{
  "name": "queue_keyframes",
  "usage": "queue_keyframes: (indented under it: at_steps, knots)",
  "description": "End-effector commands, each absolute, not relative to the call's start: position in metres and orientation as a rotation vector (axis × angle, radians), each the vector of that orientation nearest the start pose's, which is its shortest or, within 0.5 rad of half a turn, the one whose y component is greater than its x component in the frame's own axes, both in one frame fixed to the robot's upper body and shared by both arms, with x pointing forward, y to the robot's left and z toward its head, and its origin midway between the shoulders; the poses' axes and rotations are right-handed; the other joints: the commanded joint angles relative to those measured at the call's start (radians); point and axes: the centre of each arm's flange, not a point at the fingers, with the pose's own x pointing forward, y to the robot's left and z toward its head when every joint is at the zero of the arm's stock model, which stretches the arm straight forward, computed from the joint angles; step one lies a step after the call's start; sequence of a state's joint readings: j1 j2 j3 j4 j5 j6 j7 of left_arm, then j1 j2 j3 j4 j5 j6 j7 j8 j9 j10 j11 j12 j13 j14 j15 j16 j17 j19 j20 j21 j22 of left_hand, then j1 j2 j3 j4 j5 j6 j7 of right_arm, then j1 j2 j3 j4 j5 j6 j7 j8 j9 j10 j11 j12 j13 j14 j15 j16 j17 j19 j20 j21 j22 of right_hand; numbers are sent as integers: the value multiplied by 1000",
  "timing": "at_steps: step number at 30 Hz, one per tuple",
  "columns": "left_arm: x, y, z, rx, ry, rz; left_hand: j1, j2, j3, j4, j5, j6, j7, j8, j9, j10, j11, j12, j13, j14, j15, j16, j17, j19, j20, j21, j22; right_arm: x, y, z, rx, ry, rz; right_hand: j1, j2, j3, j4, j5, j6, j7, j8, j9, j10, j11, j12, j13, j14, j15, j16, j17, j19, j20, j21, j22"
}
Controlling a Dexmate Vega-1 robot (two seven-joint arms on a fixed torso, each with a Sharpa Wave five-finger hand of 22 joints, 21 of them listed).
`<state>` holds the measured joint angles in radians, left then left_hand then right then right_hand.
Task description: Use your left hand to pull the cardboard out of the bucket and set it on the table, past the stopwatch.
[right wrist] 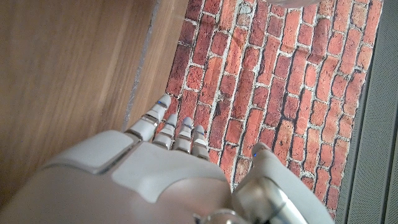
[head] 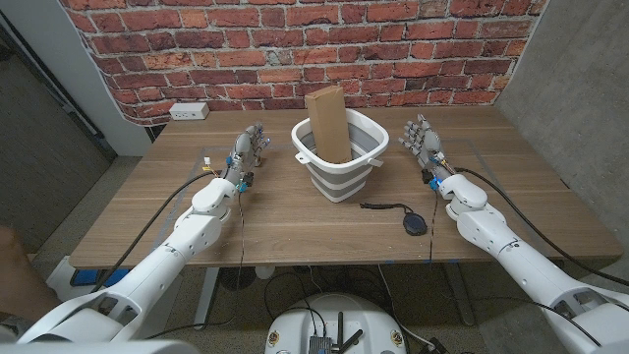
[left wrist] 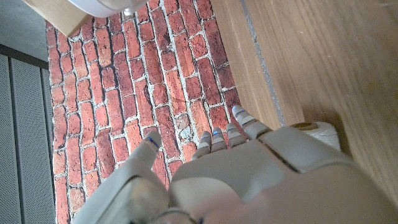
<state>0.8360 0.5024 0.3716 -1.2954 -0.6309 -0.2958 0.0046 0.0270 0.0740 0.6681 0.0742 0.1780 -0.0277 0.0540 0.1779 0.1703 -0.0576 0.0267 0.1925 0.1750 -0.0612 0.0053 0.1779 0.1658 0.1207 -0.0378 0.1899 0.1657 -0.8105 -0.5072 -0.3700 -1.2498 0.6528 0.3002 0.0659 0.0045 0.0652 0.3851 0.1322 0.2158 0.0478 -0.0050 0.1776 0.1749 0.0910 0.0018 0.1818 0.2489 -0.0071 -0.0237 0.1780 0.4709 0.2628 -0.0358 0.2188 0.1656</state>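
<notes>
A brown cardboard piece (head: 327, 121) stands upright in the white and grey bucket (head: 339, 179) at the table's middle back, its top sticking above the rim. A black stopwatch (head: 414, 224) with its cord lies on the table in front of the bucket, to its right. My left hand (head: 250, 152) stands left of the bucket, apart from it, fingers spread and holding nothing. My right hand (head: 422, 140) stands right of the bucket, also with fingers spread and nothing in it. In the left wrist view a corner of the cardboard (left wrist: 59, 14) and the bucket's rim (left wrist: 102, 6) show beyond my left hand (left wrist: 249, 174).
A red brick wall (head: 295, 49) runs behind the wooden table (head: 147, 206). A white power strip (head: 189, 111) sits at the table's back left. A grey panel (head: 580, 88) stands to the right. Bare wood lies in front of and around the stopwatch.
</notes>
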Motion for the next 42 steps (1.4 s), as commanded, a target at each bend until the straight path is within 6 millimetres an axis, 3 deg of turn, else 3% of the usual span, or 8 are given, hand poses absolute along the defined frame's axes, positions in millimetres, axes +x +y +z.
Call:
queue_keyframes:
  at_steps: [1, 24, 42]
  knots:
    - [638, 284, -28, -27, -610, -116, 10, 64, 7, -5, 6, 1, 6, 6, 1, -2, -4, 4, 3, -4, -2, 3, 3, 10, -56, 3, 1, 664, -314, -26, 34, -588, 204, 3, 11, 4, 2, 7, 11, -4, 9, 2, 6, -2, 5, -2, -5, -9, 7, 1, 2, -3, -1, 1]
    - [623, 286, -11, 39, -641, -120, 35, 56, 14, -53, 3, 28, -5, 10, 1, 25, -14, 9, 2, 24, -11, 3, 0, 23, -53, 3, 1, 665, -306, -25, -6, -606, 152, 4, 16, 0, 7, 14, 16, -5, 8, 0, 10, -11, 8, -19, -7, -20, 10, -17, 1, -14, -13, 1]
    - [594, 308, 13, 132, -696, -127, 89, 26, 19, -161, -1, 90, -21, 16, 3, 78, -35, 16, 3, 78, -27, 7, 0, 64, -55, 5, 0, 662, -295, -32, -13, -581, 108, 5, 20, -2, 9, 17, 29, -3, 13, 0, 25, -17, 13, -30, -6, -20, 12, -30, 2, -15, -18, 1]
